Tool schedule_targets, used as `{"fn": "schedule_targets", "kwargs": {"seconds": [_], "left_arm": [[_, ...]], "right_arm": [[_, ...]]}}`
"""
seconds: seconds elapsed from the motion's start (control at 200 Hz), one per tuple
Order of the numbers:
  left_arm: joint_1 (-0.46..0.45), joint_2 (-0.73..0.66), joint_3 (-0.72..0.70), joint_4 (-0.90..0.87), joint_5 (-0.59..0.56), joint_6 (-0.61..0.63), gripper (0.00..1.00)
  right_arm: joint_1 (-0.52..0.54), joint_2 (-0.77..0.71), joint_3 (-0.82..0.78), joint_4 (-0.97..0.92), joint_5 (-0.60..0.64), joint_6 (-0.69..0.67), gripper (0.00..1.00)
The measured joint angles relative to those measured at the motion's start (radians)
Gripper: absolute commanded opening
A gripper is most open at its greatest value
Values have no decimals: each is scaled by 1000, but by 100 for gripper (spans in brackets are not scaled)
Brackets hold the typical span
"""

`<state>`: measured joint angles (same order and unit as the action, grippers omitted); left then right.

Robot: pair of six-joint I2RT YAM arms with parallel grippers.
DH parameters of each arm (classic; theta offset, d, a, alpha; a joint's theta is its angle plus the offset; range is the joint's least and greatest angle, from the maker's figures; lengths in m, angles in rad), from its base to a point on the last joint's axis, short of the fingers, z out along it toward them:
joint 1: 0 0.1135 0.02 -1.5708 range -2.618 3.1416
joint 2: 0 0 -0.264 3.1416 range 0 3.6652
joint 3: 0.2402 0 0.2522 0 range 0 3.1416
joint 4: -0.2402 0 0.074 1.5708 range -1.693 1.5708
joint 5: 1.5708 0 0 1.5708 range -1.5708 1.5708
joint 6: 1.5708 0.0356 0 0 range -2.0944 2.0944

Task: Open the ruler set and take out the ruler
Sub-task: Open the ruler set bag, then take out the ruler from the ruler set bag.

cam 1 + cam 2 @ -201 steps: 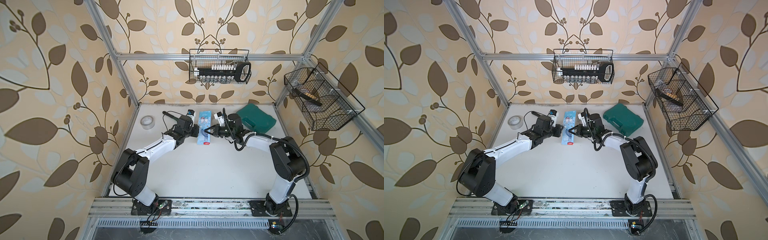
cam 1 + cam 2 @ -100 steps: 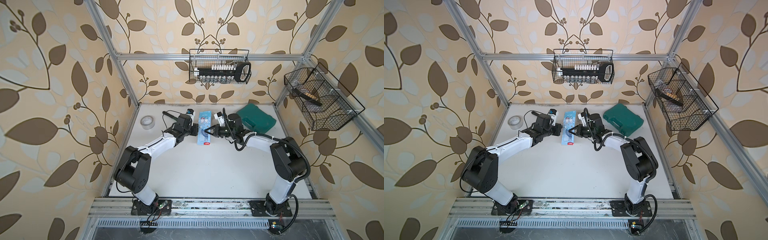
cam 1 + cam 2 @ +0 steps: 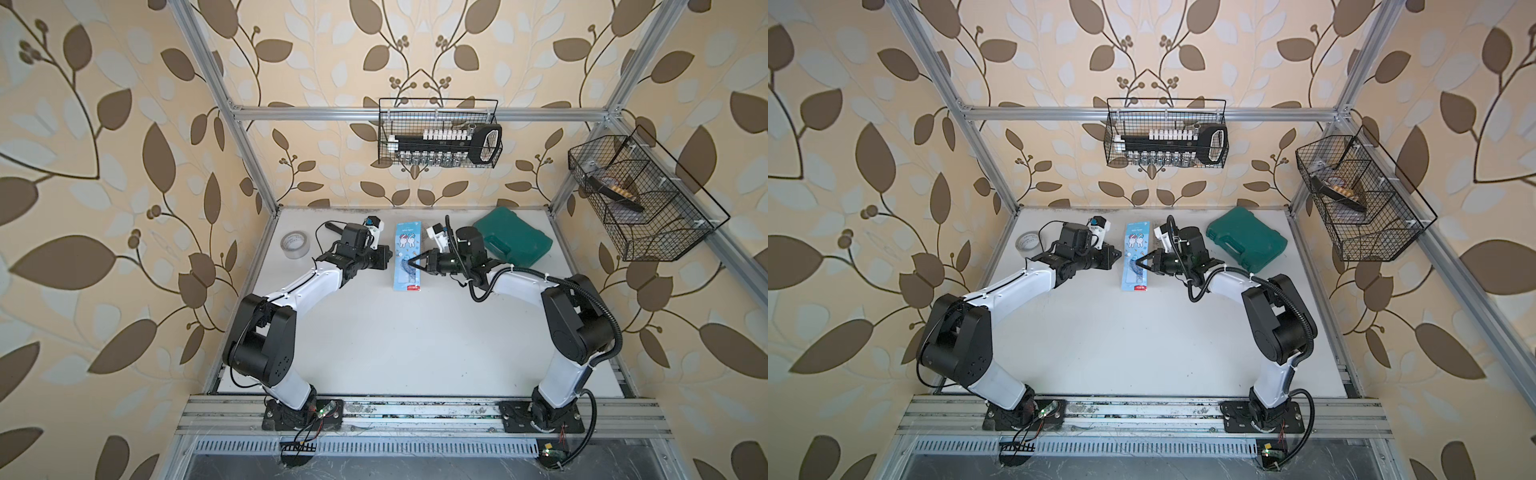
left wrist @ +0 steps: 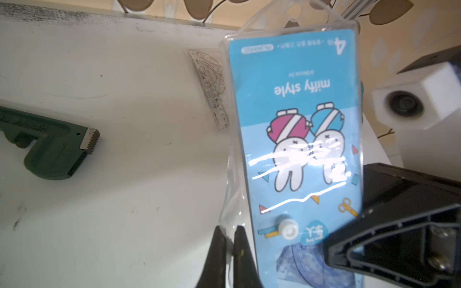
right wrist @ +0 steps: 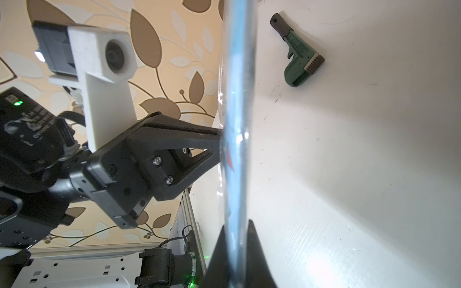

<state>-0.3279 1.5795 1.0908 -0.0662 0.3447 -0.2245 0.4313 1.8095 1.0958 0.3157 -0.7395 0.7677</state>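
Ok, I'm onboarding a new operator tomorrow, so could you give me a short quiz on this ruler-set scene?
1. True or false: the green case lies on the same side of the table as the right arm.
2. The fingers of the left gripper pinch the ruler set at: A its white snap; B its clear plastic edge; C its hang hole.
3. In the left wrist view, what clear drawing tool lies on the table outside the ruler set?
Key: 1 true; 2 B; 3 a protractor.
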Motion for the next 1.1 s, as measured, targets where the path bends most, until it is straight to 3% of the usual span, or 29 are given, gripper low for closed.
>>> {"fn": "schedule_targets", "kwargs": {"seconds": [0.095,0.23,0.505,0.82,1.1], "left_arm": [[11,-29,0,-29,23,-11,0],[22,-60,2,-64,40,-23,0],[30,-96,32,-188,47,-64,0],[62,-118,34,-258,87,-199,0],[67,-113,2,-186,144,-305,0]], "right_arm": [[-5,0,0,6,-8,-9,46],[-14,0,0,6,-8,-12,56],[-31,-3,0,-64,25,-51,61],[-23,-51,0,-152,48,-89,34],[43,-61,58,-203,35,-100,7]]}}
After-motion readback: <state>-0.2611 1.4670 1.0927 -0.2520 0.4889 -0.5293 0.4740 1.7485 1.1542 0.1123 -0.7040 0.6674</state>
